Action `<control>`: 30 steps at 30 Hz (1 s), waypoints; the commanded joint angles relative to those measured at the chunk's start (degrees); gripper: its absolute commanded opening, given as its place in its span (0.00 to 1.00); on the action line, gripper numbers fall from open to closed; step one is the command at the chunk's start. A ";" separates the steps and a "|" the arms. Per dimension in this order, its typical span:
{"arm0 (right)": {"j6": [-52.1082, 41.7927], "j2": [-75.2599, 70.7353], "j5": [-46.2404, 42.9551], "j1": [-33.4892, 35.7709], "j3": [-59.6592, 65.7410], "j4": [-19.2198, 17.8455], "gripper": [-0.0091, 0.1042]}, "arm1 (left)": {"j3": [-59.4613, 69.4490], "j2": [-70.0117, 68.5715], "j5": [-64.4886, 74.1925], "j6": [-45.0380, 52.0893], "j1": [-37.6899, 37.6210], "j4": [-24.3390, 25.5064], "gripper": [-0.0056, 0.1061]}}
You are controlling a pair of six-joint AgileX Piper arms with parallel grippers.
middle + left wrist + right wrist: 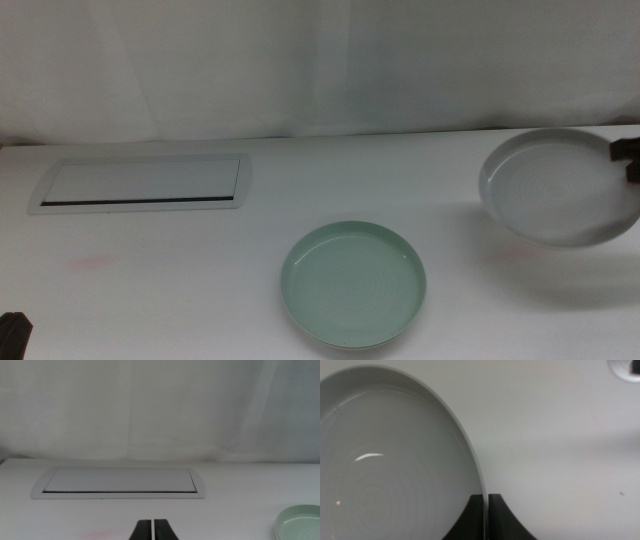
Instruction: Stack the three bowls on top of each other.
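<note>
A mint green bowl (354,284) sits on the white table at the front middle; its edge also shows in the left wrist view (300,522). My right gripper (625,160) comes in from the right and is shut on the right rim of a grey bowl (555,185), holding it tilted above the table with its shadow below. In the right wrist view the jaws (486,495) pinch the grey bowl's (385,465) thin rim. My left gripper (15,325) waits at the front left corner, shut and empty (152,521).
A flat white rectangular panel with a dark slot (140,185) lies at the back left, also in the left wrist view (117,481). A white curtain closes off the back. A small pale round rim (625,369) shows beyond the held bowl; I cannot tell what it is.
</note>
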 commanded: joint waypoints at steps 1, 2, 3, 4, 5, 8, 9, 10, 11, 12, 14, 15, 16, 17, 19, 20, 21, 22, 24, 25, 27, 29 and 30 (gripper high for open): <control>-0.63 -3.51 1.58 -0.80 0.12 2.05 0.06 | 2.33 -0.17 -0.63 -0.51 0.04 -0.32 0.02; -0.70 -4.52 2.04 -0.80 0.12 2.30 0.06 | 2.33 -0.17 -0.63 -0.51 0.04 -0.32 0.02; -0.82 -5.74 2.81 -0.80 0.12 2.73 0.06 | 2.33 -0.17 -0.63 -0.51 0.04 -0.32 0.02; -0.82 -6.94 3.61 -0.80 0.12 3.16 0.06 | 2.33 -0.17 -0.63 -0.51 0.04 -0.32 0.02; -0.93 -8.03 4.51 -0.80 0.12 3.90 0.06 | 2.33 -0.17 -0.63 -0.51 0.04 -0.32 0.02; -2.17 -10.67 7.16 -0.59 0.12 6.96 0.06 | 2.33 -0.17 -0.63 -0.51 0.04 -0.32 0.02; -2.62 -11.22 7.97 -0.44 0.12 8.03 0.06 | 2.33 -0.17 -0.51 -0.51 0.04 -0.32 0.02; -2.59 -11.76 8.65 0.14 0.12 8.58 0.06 | 2.33 -0.17 -0.50 -0.51 0.04 -0.32 0.02; -2.59 -12.14 8.96 0.98 0.12 8.71 0.06 | 2.33 -0.17 -0.38 -0.51 0.04 -0.32 0.02; -2.44 -12.48 9.08 2.12 0.12 8.71 0.06 | 2.33 -0.17 -0.24 -0.51 0.04 -0.32 0.02; -1.63 -12.57 9.08 5.15 0.12 8.80 0.06 | 2.33 -0.17 0.04 -0.51 0.04 -0.32 0.02; -1.12 -12.57 8.85 6.68 0.12 8.80 0.06 | 2.33 -0.17 0.04 -0.51 0.04 -0.32 0.02; -0.22 -12.44 8.33 8.70 0.12 8.80 0.06 | 2.33 -0.17 0.04 -0.51 0.04 -0.32 0.02; 0.18 -12.30 7.37 10.81 0.12 8.80 0.06 | 2.33 -0.17 0.04 -0.51 0.04 -0.32 0.02; 2.04 -11.98 5.19 14.57 0.12 8.80 0.06 | 2.33 -0.17 0.04 -0.51 0.04 -0.32 0.02; 3.26 -11.69 4.20 16.52 0.12 8.80 0.06 | 2.33 -0.17 0.04 -0.51 0.04 -0.32 0.02; 4.20 -11.15 3.54 18.36 0.12 8.80 0.06 | 2.33 -0.17 0.04 -0.51 0.04 -0.32 0.02; 5.23 -10.56 2.69 20.09 0.12 8.80 0.06 | 2.33 -0.17 0.04 -0.51 0.04 -0.32 0.02; 6.90 -9.27 1.59 22.89 0.12 8.68 0.06 | 2.33 -0.17 0.04 -0.51 0.04 -0.32 0.02; 7.51 -8.39 1.04 24.32 0.12 8.68 0.06 | 2.33 -0.17 0.04 -0.51 0.04 -0.32 0.02; 8.78 -5.46 -0.62 28.09 0.12 8.68 0.06 | 2.33 -0.17 0.04 -0.51 0.04 -0.32 0.02; 9.55 -3.55 -1.61 30.28 0.12 8.68 0.06 | 2.33 -0.17 0.04 -0.51 0.04 -0.32 0.02; 10.05 -2.45 -2.45 31.13 0.12 8.68 0.06 | 2.33 -0.17 0.04 -0.51 0.04 -0.32 0.02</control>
